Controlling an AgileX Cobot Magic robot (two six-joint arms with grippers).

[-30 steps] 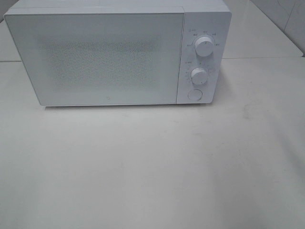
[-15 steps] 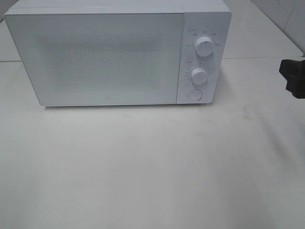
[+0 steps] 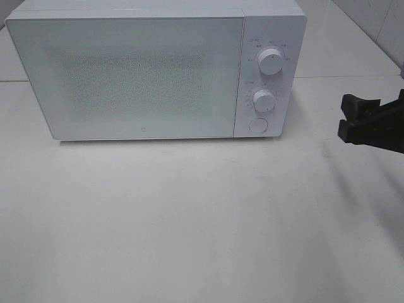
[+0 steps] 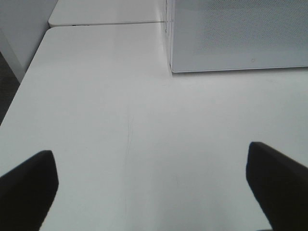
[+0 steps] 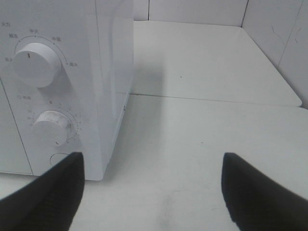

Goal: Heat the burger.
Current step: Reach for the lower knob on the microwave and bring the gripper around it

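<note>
The burger does not show in any view. A white microwave (image 3: 145,76) stands at the back of the table with its frosted door shut, and nothing can be made out through it. My right gripper (image 3: 345,117) reaches in from the right edge, open and empty, level with the control panel and well to its right. In the right wrist view the right gripper (image 5: 154,192) faces the microwave's (image 5: 110,72) right front corner. My left gripper (image 4: 151,187) is open and empty over bare table, left of the microwave's (image 4: 240,33) front.
The control panel carries an upper knob (image 3: 270,61), a lower knob (image 3: 263,100) and a round button (image 3: 257,125). The white table (image 3: 189,214) runs to a tiled wall (image 5: 284,29) at the back right. The table's left edge (image 4: 19,91) drops to dark floor.
My right gripper has come into the exterior view from the right edge and moved left toward the microwave. The microwave has not changed.
</note>
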